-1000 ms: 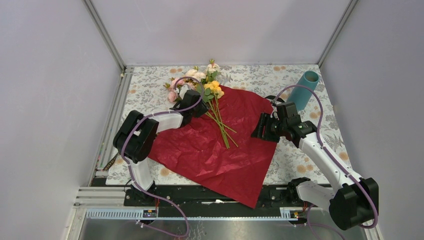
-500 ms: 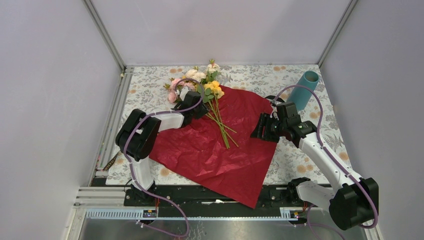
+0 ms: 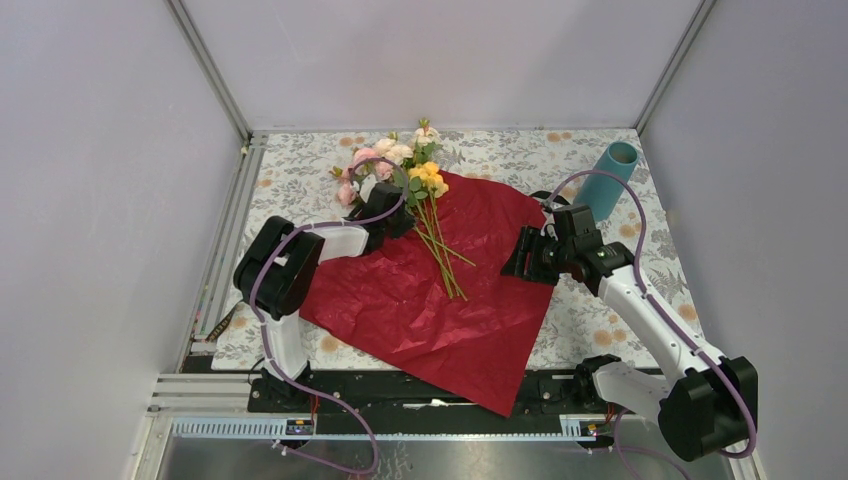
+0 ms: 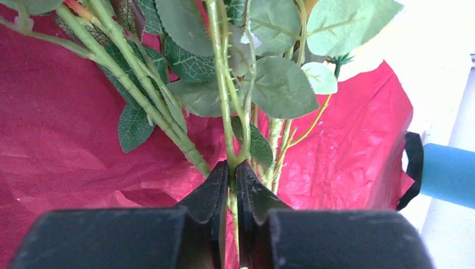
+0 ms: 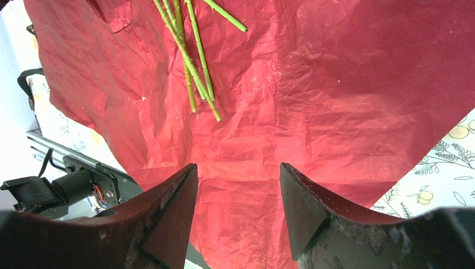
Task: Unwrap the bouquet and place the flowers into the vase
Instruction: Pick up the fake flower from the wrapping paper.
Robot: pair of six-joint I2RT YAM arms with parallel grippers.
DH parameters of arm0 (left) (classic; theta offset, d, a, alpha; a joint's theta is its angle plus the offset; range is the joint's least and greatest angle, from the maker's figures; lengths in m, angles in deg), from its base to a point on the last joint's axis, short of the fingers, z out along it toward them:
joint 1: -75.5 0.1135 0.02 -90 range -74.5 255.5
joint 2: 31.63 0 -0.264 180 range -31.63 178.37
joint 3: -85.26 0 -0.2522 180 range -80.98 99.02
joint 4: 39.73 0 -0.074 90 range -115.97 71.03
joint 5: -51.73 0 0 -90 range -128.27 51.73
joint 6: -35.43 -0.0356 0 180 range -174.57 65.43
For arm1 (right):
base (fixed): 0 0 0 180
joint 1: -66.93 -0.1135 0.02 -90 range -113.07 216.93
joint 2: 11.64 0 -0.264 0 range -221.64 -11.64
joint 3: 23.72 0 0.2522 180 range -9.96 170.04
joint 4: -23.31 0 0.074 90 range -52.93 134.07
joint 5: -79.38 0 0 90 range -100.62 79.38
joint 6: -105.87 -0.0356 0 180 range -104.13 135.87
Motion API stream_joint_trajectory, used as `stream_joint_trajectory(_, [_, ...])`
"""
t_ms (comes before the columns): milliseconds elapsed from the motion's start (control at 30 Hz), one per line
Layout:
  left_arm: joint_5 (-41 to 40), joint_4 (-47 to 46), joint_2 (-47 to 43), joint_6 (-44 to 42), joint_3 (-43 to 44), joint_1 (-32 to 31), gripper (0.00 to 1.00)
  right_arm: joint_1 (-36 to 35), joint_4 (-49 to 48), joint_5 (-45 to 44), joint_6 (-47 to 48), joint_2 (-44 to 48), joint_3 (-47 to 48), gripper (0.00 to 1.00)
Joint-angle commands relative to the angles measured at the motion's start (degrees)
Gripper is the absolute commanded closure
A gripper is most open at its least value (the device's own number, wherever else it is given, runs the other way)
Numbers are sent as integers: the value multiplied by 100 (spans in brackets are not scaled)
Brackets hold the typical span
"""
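Bright, even light; left claw (image 4: 231, 175) looms blurred, wrist-view backgrounds blown white.

vase (image 3: 606, 195): 1 | red paper sheet (image 3: 420, 300): 1 | flower bunch (image 3: 410, 165): 1 | robot arms (image 3: 335, 240): 2 | floral tablecloth (image 3: 600, 320): 1

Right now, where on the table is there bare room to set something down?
Bare tablecloth shows at the far left, between the flowers and the side rail; along the far edge, between the flowers and the vase; and at the near right, beyond the red paper. The middle is crowded: paper, left hand and right hand.
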Motion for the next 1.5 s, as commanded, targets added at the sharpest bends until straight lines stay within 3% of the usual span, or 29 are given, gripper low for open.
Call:
stream_joint_trajectory(0, [-33, -412, -315, 89, -71, 26, 97, 20, -54, 122, -81, 193, -25, 38])
stream_joint_trajectory(300, [-262, -1056, -1457, 259, -890, 33, 100, 20, 90, 71, -3, 307, -37, 38])
stream_joint_trajectory(567, [126, -1363, -2336, -120, -1403, 27, 100, 20, 213, 6, 19, 491, -33, 38])
stream_joint_trajectory(733, [570, -1931, -3327, -796, -2051, 9, 100, 19, 151, 188, 141, 786, 75, 38])
stream_joint_trajectory(900, [1926, -1795, -4384, -1654, -2217, -65, 100, 20, -537, 1111, 129, 1273, 191, 32])
stream_joint_trajectory(1100, [2843, -1079, -5495, -2165, -2176, -559, 100, -57, -2435, 2530, -779, 1483, 240, 24])
stream_joint_trajectory(1300, [2974, -1223, -5935, -1873, -2351, -1295, 100, -1024, -3256, 2051, -1062, 1446, 565, 23])
stream_joint_trajectory(1467, [2813, -1262, -5886, -1819, -2408, -1828, 100, -1526, -3672, 1577, -1272, 1404, 629, 30])
